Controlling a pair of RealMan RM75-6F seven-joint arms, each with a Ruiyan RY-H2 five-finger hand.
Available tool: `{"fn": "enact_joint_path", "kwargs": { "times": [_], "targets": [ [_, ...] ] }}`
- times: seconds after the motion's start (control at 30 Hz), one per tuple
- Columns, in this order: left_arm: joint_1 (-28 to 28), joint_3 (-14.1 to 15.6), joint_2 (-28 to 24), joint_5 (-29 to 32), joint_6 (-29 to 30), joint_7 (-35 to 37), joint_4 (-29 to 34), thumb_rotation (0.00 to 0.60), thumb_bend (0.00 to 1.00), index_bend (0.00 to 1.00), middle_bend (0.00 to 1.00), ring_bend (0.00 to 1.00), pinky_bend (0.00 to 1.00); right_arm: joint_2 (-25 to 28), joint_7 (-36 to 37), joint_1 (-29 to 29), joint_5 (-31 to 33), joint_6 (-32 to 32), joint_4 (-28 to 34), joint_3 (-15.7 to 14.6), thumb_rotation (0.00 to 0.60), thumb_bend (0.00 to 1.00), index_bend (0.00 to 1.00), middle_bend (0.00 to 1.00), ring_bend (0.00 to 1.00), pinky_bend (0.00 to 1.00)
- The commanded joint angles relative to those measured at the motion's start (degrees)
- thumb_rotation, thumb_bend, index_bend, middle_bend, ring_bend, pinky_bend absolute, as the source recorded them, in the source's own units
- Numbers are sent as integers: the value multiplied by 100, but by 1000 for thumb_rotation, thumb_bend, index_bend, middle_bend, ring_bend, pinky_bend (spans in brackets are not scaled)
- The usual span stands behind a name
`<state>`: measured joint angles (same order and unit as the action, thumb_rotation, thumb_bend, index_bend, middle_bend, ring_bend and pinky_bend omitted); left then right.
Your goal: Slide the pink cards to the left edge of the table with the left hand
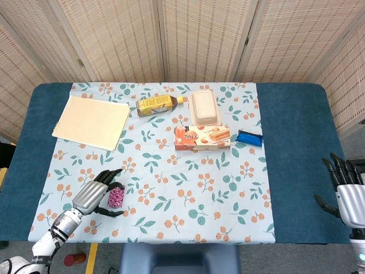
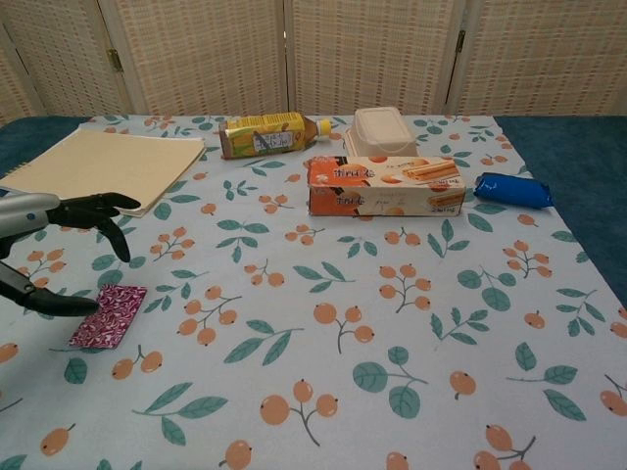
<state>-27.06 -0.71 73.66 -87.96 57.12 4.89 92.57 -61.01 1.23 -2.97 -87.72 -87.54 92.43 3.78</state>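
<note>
While my left hand (image 1: 94, 196) hung over the pink cards (image 2: 108, 315), its fingers were spread wide and gripped nothing; the cards lay flat on the floral tablecloth (image 1: 188, 188), near-left part. I saw nothing between them and the left edge; notebook (image 1: 92, 121), bottle (image 1: 155, 105), lidded tub (image 1: 205, 107), biscuit box (image 1: 202, 137), blue packet (image 1: 249, 137) sat well behind. Right hand (image 1: 346, 194) was splayed wide at the right edge.
</note>
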Motion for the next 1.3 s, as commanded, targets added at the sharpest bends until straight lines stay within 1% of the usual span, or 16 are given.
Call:
{"fn": "enact_joint_path", "kwargs": {
  "times": [0.03, 0.2, 0.4, 0.9, 1.3],
  "targets": [
    [-20, 56, 177, 23, 7, -108, -189, 364, 148, 357, 0, 0, 0, -11, 7, -4, 6, 13, -13, -2, 600, 289, 35, 31, 0, 0],
    [34, 140, 497, -22, 153, -359, -565, 364, 149, 357, 0, 0, 0, -20, 13, -16, 28, 68, -27, -12, 600, 290, 35, 31, 0, 0],
    [26, 226, 740, 10, 121, -552, -942, 362, 149, 361, 0, 0, 0, -17, -5, -30, 1, 84, -2, -22, 600, 290, 36, 31, 0, 0],
    [21, 348, 897, 229, -58, -569, -1171, 362, 149, 367, 0, 0, 0, -31, -88, -19, -8, 84, 65, -43, 600, 290, 35, 31, 0, 0],
    [62, 375, 871, 523, -199, -646, -1241, 363, 149, 370, 0, 0, 0, -32, -108, -18, -4, 76, 91, -36, 600, 290, 35, 31, 0, 0]
  ]
}}
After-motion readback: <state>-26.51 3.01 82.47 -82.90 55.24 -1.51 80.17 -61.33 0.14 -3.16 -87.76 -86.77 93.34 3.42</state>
